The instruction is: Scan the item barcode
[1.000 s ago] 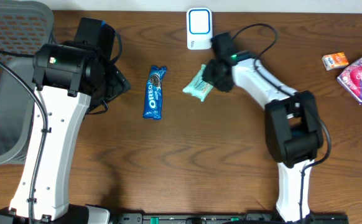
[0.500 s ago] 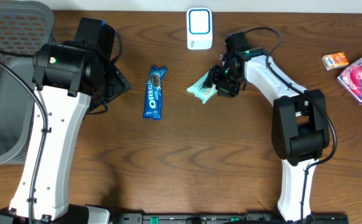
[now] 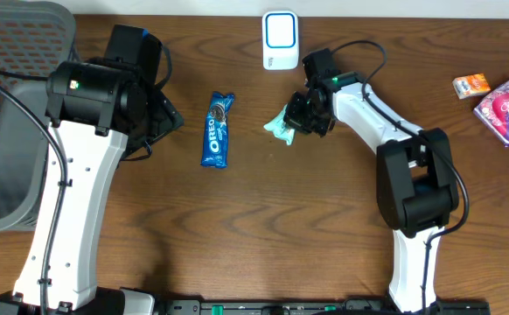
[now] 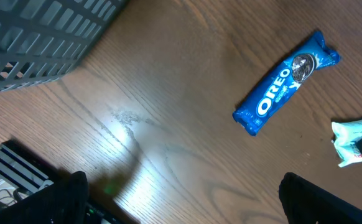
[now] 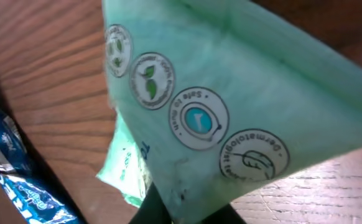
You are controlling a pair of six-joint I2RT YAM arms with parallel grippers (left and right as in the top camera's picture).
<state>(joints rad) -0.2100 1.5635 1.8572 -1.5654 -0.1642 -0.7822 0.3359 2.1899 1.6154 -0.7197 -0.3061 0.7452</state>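
A pale green packet (image 3: 277,124) printed with round icons is pinched in my right gripper (image 3: 300,117), just below the white scanner (image 3: 280,39) with its blue square window. The right wrist view is filled by this packet (image 5: 231,93), its lower edge pressed between the dark fingers (image 5: 162,208), which are shut on it; no barcode shows on the visible face. My left gripper (image 4: 184,208) hangs open over bare wood, left of a blue Oreo pack (image 4: 287,81), holding nothing. The Oreo pack (image 3: 217,129) lies flat between the two arms.
A grey mesh basket (image 3: 10,131) stands at the left edge, seen also in the left wrist view (image 4: 38,37). An orange box (image 3: 471,84) and a pink packet (image 3: 506,107) lie at the far right. Cables run along the front edge.
My right gripper has gone from open around the green packet to shut on it, and the wrist has swung slightly back toward the scanner. The left arm has not moved.
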